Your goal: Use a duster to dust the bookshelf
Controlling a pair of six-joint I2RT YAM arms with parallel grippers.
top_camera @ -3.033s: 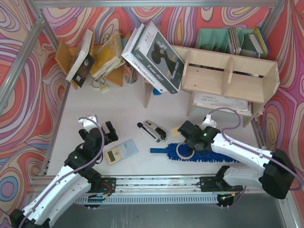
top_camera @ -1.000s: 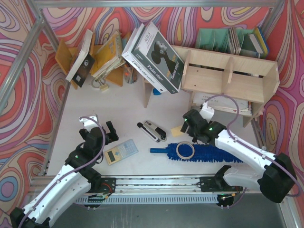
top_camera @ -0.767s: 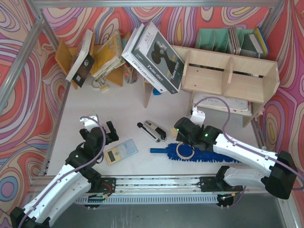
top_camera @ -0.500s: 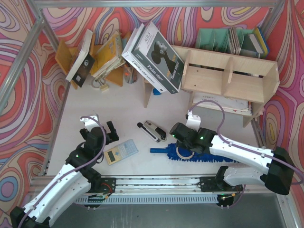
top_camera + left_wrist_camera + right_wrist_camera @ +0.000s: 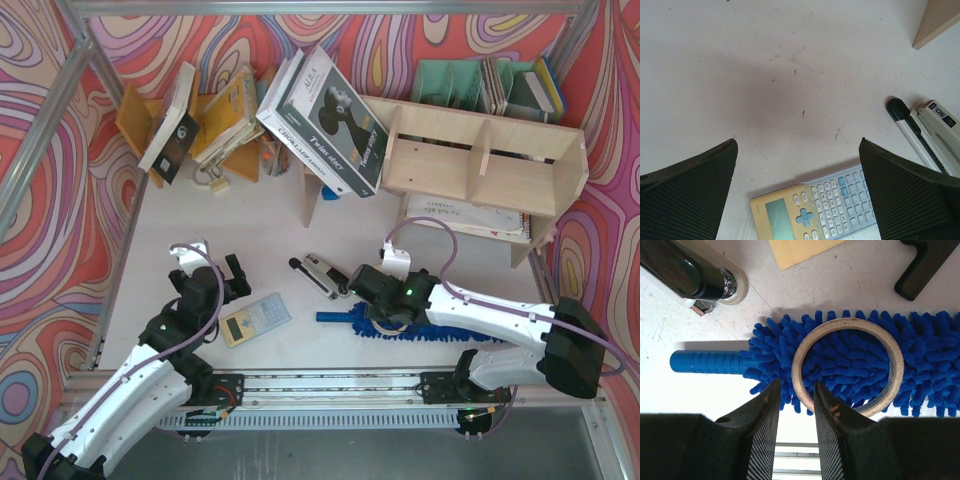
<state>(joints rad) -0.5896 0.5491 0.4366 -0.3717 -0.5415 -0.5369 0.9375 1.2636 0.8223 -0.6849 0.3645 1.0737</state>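
Note:
The blue fluffy duster [image 5: 462,332] lies on the table near the front edge, its plastic handle [image 5: 331,317] pointing left. A roll of tape [image 5: 850,323] rests on the duster's fluff [image 5: 932,342] beside the handle [image 5: 705,361]. My right gripper [image 5: 796,385] hangs low over that spot, jaws narrow but apart, straddling the ring's left rim and some fibres. In the top view the right gripper [image 5: 378,312] covers most of the ring. The pale plywood bookshelf [image 5: 480,160] stands at the back right. My left gripper [image 5: 798,142] is wide open with nothing in it, at the front left [image 5: 212,265].
A calculator [image 5: 255,318] lies by the left gripper, and a stapler [image 5: 322,274] sits just left of the right gripper. Books [image 5: 325,120] lean on the shelf's left end. An orange-brown rack [image 5: 215,125] and a green file holder [image 5: 450,80] stand at the back.
My right gripper has moved left along the duster to above the tape ring's left rim, and its jaws have narrowed. The left arm has stayed still.

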